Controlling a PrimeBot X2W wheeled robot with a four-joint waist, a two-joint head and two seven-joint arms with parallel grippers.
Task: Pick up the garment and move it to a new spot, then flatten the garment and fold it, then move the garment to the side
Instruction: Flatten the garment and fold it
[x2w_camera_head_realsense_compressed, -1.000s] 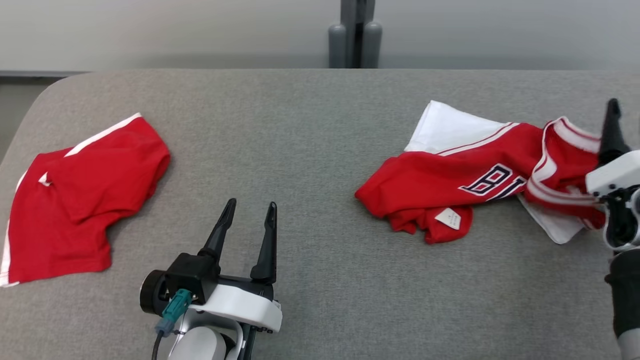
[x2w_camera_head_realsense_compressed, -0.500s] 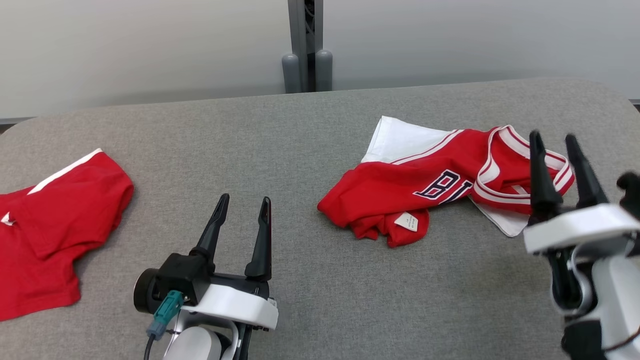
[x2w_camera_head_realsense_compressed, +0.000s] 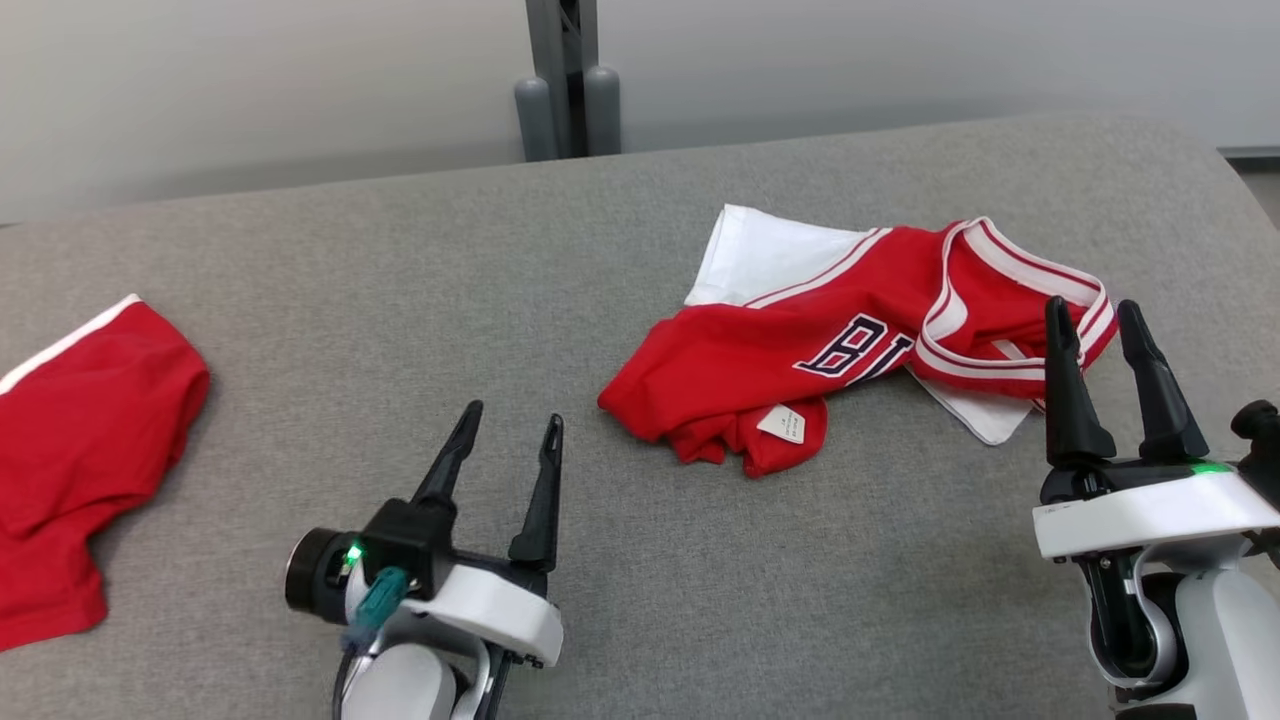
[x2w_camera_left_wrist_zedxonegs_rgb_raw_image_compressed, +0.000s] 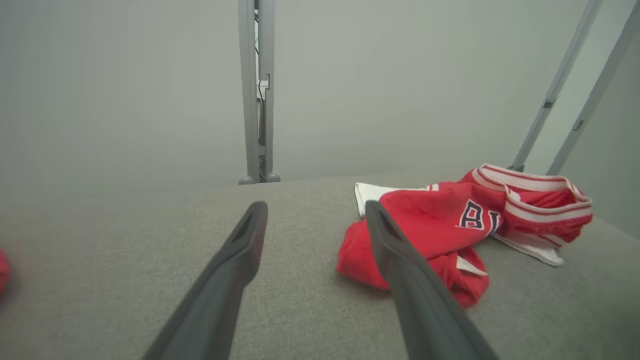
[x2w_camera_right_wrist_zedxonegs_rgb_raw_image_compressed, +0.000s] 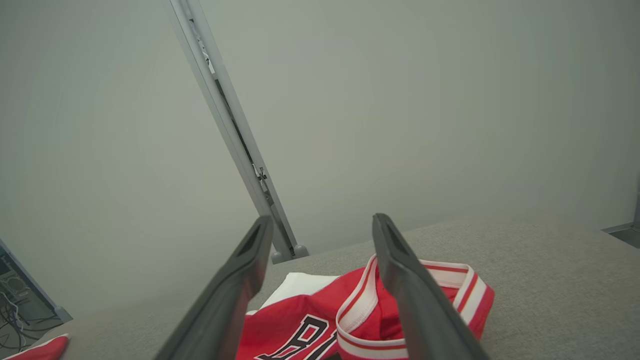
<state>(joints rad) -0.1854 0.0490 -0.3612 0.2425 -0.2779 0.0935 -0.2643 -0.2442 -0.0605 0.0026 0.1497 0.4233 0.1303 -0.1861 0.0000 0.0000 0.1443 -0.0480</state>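
Jersey (x2w_camera_head_realsense_compressed: 850, 345): soft red knit, crumpled in a long heap on the right half of the tabletop (x2w_camera_head_realsense_compressed: 400, 300). A white panel shows at its far edge and another under its near right side. The collar is a white-and-red striped band, standing up in a loop. Dark block letters run across the middle, and a small white label (x2w_camera_head_realsense_compressed: 782, 423) sits at the near hem.

Tabletop: grey, felt-like weave, rounded corners.

Shorts (x2w_camera_head_realsense_compressed: 90, 450): red with a white side stripe, lying flat at the far left, well apart from the jersey.

Post (x2w_camera_head_realsense_compressed: 560, 80): grey, upright beyond the far edge.

Since a second ago:
- The head camera has swung, so the whole scene sits differently in the picture. The jersey's folds read the same.
- The right pincer (x2w_camera_head_realsense_compressed: 1092, 303) stood at the picture's right edge beside the collar, one finger showing. It now rises from the lower right with both fingers up.
- Small green lights are now lit on both pincer bodies.
- The left pincer (x2w_camera_head_realsense_compressed: 514, 413) is much as it was.

Left pincer: fingers wide apart, empty, over bare tabletop, near the jersey's left end but apart from it.

Right pincer: fingers wide apart, nothing between them. The tips line up with the collar's near right edge; they do not touch it.
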